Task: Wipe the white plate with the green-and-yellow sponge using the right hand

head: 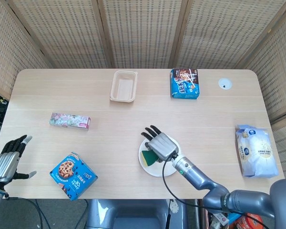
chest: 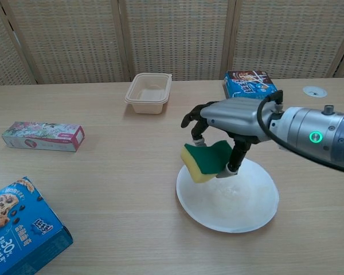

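The white plate (head: 166,168) (chest: 241,200) lies near the table's front edge, right of centre. My right hand (head: 160,143) (chest: 232,117) hovers above the plate's left part, fingers stretched forward and spread. The green-and-yellow sponge (head: 148,156) (chest: 204,162) hangs tilted under the palm, off the plate, pinched between the thumb and a down-curled finger, over the plate's left rim. My left hand (head: 7,160) is off the table's front left corner, fingers apart, holding nothing; the chest view does not show it.
A blue cookie box (head: 73,175) (chest: 17,229) sits front left. A floral box (head: 70,120) (chest: 43,136) lies further back. A beige tray (head: 123,86) (chest: 149,92) and a blue snack box (head: 184,83) (chest: 250,89) stand at the back. A white bag (head: 257,151) lies far right.
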### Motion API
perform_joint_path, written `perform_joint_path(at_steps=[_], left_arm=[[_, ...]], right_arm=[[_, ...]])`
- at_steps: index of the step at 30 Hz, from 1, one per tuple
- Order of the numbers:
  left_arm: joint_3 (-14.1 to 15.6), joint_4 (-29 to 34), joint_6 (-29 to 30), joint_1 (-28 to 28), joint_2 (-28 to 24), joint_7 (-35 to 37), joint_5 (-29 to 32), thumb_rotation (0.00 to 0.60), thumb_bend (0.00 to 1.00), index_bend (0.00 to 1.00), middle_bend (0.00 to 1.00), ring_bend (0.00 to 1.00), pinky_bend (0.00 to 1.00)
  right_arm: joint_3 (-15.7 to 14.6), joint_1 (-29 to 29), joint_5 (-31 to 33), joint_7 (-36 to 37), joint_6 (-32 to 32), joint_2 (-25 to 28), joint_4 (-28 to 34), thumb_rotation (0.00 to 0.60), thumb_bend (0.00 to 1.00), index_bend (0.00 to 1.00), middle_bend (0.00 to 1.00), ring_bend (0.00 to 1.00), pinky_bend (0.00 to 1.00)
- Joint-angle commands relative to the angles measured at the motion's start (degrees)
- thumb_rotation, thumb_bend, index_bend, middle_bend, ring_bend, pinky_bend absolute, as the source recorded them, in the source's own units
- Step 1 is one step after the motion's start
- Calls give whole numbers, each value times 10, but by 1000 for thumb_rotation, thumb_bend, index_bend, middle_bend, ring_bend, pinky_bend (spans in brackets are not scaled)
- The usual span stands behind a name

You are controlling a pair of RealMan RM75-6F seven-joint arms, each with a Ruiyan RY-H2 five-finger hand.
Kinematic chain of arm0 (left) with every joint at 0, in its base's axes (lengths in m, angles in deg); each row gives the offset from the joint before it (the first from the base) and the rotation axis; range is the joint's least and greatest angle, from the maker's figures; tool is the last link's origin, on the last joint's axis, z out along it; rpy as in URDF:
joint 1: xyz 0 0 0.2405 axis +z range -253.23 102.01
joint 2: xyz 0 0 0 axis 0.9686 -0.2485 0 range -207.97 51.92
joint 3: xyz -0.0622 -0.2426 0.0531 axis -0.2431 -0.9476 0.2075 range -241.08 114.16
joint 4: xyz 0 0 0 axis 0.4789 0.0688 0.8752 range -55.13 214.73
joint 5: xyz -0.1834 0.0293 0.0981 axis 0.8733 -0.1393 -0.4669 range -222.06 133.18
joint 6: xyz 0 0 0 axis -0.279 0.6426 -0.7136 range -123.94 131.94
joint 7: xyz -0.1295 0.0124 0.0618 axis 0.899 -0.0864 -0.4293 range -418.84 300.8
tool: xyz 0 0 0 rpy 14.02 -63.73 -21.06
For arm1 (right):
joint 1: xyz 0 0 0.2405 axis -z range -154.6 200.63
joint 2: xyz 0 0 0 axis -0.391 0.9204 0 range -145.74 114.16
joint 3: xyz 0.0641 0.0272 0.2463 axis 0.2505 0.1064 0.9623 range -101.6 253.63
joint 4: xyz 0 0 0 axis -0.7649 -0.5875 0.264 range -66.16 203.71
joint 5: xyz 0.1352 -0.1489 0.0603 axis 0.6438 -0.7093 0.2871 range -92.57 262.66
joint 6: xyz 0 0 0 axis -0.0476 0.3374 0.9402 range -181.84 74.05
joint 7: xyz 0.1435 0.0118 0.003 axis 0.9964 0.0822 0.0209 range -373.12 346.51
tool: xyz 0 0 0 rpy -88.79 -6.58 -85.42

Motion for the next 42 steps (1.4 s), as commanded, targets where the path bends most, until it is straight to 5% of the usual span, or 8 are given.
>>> perform_joint_path(at_steps=[1, 12, 23, 42], left_arm=[[1, 1, 1, 1, -1, 1, -1, 600, 0, 0, 0, 0, 0], [0, -3, 1, 0, 2, -2, 3, 600, 0, 0, 0, 0, 0], [0, -5, -6, -3, 5, -6, 9, 600, 0, 0, 0, 0, 0], [-1, -9, -10, -6, 5, -6, 14, 600, 0, 0, 0, 0, 0]], right_arm=[[21, 9, 68, 65, 50, -1, 11, 600, 534, 588, 91, 0, 0], [40, 3, 173, 125, 86, -52, -18, 600, 566, 588, 4, 0, 0], [52, -11, 157, 142, 79, -99, -81, 600, 633, 606, 2, 0, 0], [26, 6, 119, 175, 78, -167, -194, 600, 660, 674, 1, 0, 0]])
